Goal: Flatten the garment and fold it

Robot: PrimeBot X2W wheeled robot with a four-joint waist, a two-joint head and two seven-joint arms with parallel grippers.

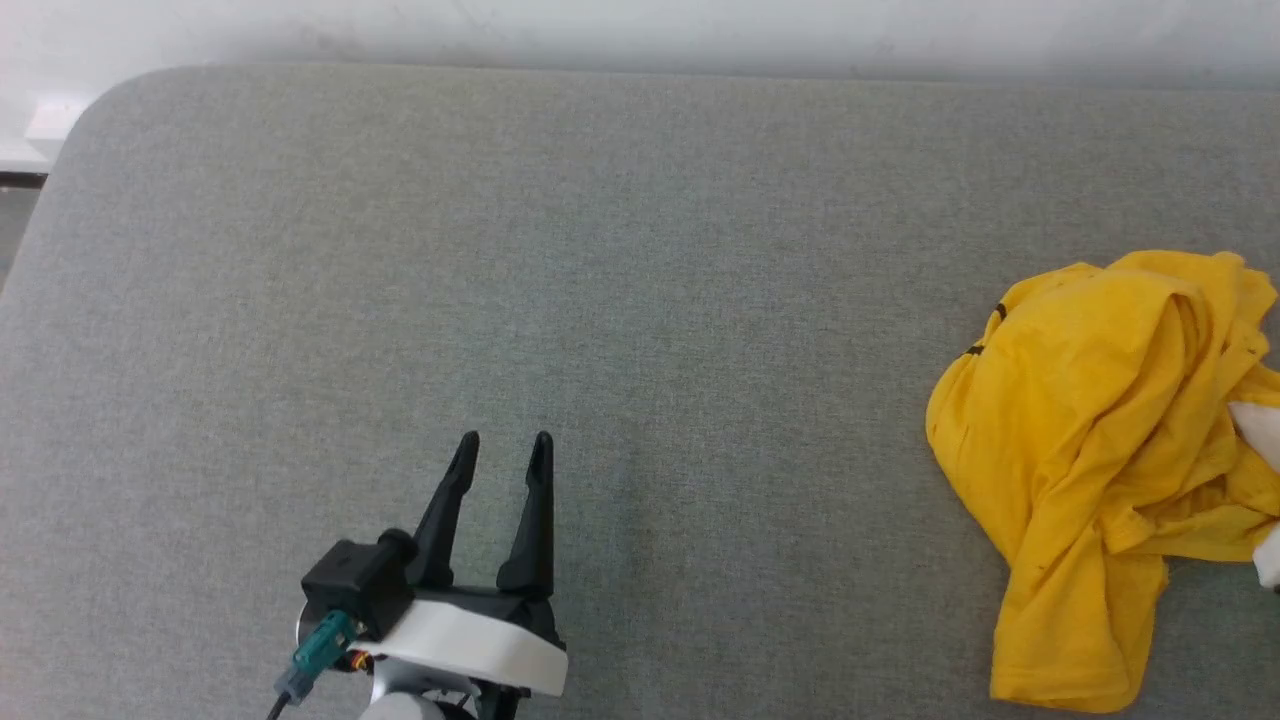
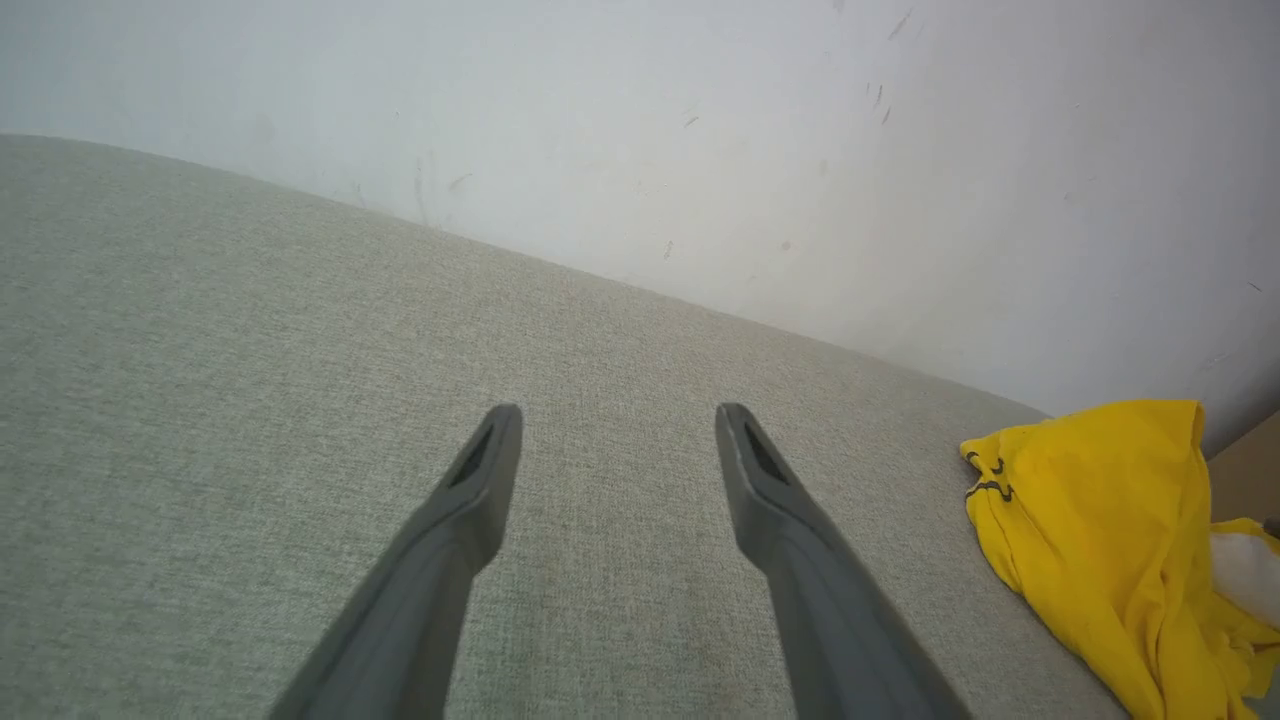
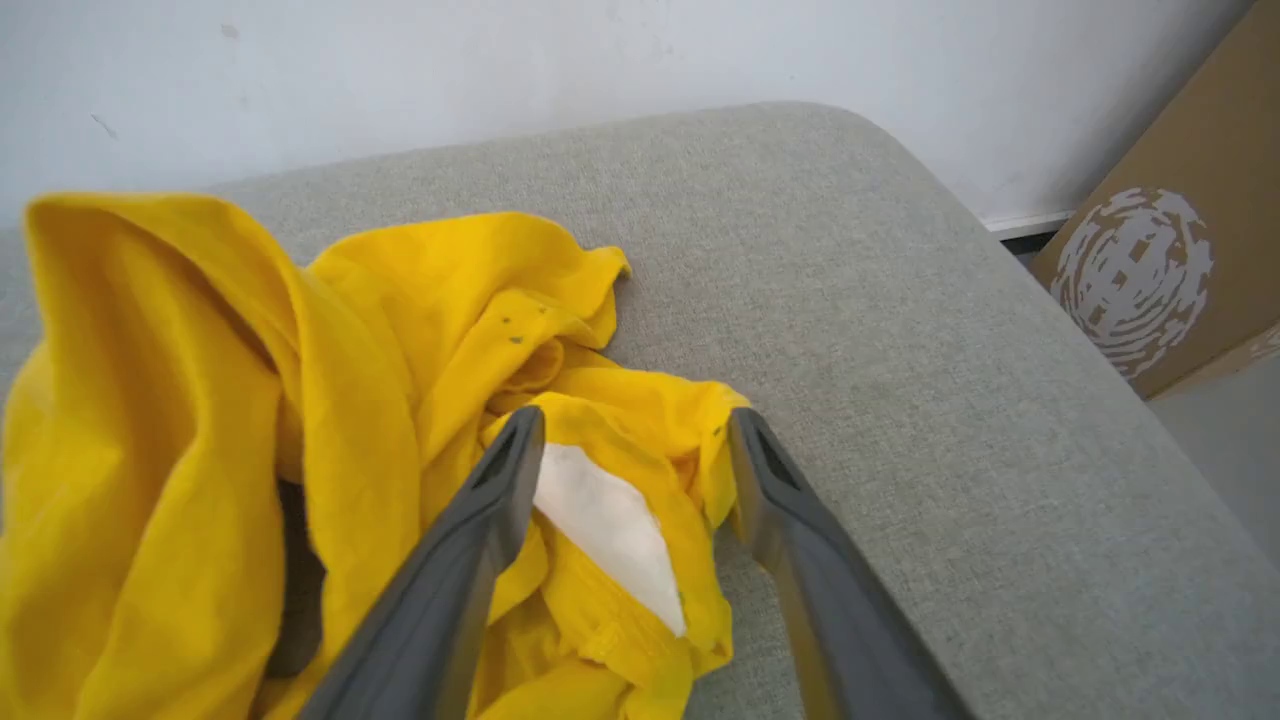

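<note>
A wide grey woven-fabric padded surface [image 1: 640,300] with rounded corners stands against a plain white wall [image 2: 700,120]. A brown cardboard box [image 3: 1180,230] with a white swirl print leans beside its right end. The bright yellow soft T-shirt [image 1: 1090,420] lies crumpled in a heap at the surface's right edge. The left gripper [image 1: 506,437] hovers over bare fabric well apart from it, fingers spread wide and empty. The right gripper [image 3: 635,420] has its fingers spread wide too, straddling a raised fold with a white patch [image 3: 605,525].
</note>
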